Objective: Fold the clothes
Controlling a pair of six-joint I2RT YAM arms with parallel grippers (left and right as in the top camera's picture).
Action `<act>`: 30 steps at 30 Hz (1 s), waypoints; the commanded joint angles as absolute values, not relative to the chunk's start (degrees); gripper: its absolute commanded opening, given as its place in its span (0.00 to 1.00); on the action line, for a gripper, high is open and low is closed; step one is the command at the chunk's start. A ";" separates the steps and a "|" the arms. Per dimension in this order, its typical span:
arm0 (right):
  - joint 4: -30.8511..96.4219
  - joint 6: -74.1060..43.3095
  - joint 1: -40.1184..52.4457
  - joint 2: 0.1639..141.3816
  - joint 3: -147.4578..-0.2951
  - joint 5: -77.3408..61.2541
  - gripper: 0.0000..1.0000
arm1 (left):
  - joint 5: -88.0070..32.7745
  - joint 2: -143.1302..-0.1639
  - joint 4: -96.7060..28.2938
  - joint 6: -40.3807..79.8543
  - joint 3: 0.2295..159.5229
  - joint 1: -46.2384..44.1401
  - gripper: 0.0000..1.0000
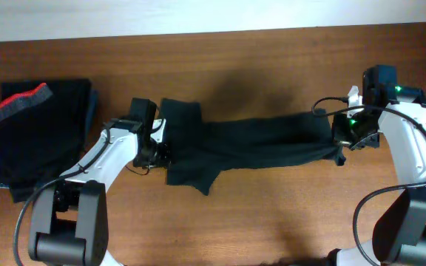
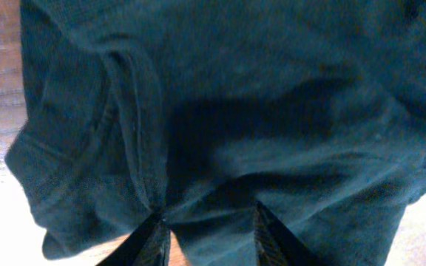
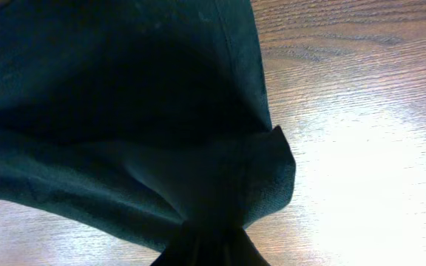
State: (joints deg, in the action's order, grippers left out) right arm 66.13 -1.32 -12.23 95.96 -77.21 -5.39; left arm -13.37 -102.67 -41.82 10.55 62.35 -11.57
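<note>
The long black garment (image 1: 257,140) is stretched across the bench (image 1: 272,214) between both claws, one end not yet pinched in the left claw (image 1: 161,151), the other clamped in the right claw (image 1: 340,151).

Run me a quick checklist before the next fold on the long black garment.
1. Hold of the right gripper on the long black garment: ok, shut on its end.
2. Hold of the left gripper on the other end: not yet.
3. Garment lying flat: not ok, left end bunched and wrinkled.
4. Garment apart from the folded stack: ok.
</note>
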 commanded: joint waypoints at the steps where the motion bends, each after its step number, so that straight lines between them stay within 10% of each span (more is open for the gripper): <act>1: 66.28 -1.54 -12.45 96.01 -77.03 -4.64 0.09 | -14.46 -103.39 -40.64 11.31 61.87 -11.46 0.35; 9: 66.59 -1.54 -12.45 96.01 -77.03 -4.62 0.10 | -15.51 -103.39 -39.86 11.31 61.87 -11.46 0.01; 22: 64.49 -1.54 -12.45 96.01 -77.06 -4.64 0.11 | -15.27 -92.18 -49.17 9.23 71.79 -9.54 0.00; 30: 65.19 -1.54 -12.45 96.01 -77.06 -4.67 0.46 | -15.27 -81.91 -48.47 9.32 74.81 -9.45 0.00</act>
State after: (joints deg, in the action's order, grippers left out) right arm 65.10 -1.41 -12.23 95.96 -77.21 -5.23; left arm -14.81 -84.79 -48.23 10.26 74.19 -9.61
